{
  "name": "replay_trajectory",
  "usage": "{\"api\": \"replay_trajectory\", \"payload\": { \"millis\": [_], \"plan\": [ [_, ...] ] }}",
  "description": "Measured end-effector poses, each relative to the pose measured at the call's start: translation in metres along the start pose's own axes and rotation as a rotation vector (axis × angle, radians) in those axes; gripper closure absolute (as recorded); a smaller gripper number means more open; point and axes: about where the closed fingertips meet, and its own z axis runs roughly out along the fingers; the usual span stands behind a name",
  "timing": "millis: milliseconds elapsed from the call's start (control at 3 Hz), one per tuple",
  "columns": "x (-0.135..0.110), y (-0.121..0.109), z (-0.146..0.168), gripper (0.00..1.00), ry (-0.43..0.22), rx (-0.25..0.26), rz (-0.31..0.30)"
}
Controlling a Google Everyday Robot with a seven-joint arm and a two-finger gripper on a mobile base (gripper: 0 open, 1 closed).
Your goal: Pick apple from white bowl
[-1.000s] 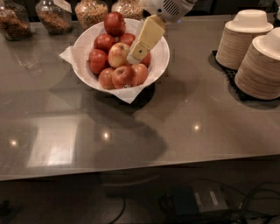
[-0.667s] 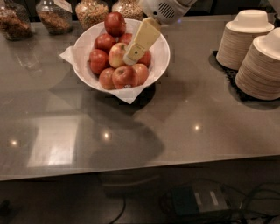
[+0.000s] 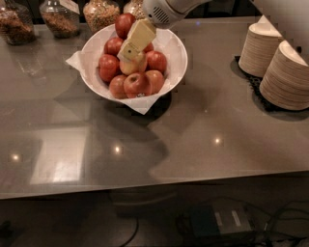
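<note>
The white bowl [image 3: 177, 54], lined with a white napkin, stands at the back left of the grey counter and holds a pile of apples. The pale yellow-cream, red-blushed apple [image 3: 133, 66] lies in the middle of the pile, with dark red apples [image 3: 108, 67] around it and one on top at the back. My gripper [image 3: 129, 49], cream-coloured, reaches down from the upper right. Its tip sits right at the top of the pale apple and covers part of it.
Two stacks of tan disposable bowls [image 3: 263, 48] stand on a black mat at the right. Glass jars of dry food [image 3: 101, 13] line the back edge behind the bowl. The counter's front edge [image 3: 154, 189] runs across below, with cables on the floor beneath.
My gripper has moved left across the bowl, from the right side of the pile to just above the pale apple. The bowl and apples have not moved.
</note>
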Motion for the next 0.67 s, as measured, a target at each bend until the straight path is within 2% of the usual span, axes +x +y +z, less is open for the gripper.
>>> {"api": "replay_trajectory", "payload": {
  "millis": [333,667],
  "plan": [
    [-0.002,-0.013,0.019,0.15,-0.029,0.051,0.073],
    [0.0,-0.018,0.032,0.21,-0.05,0.068,0.134]
  ]
}}
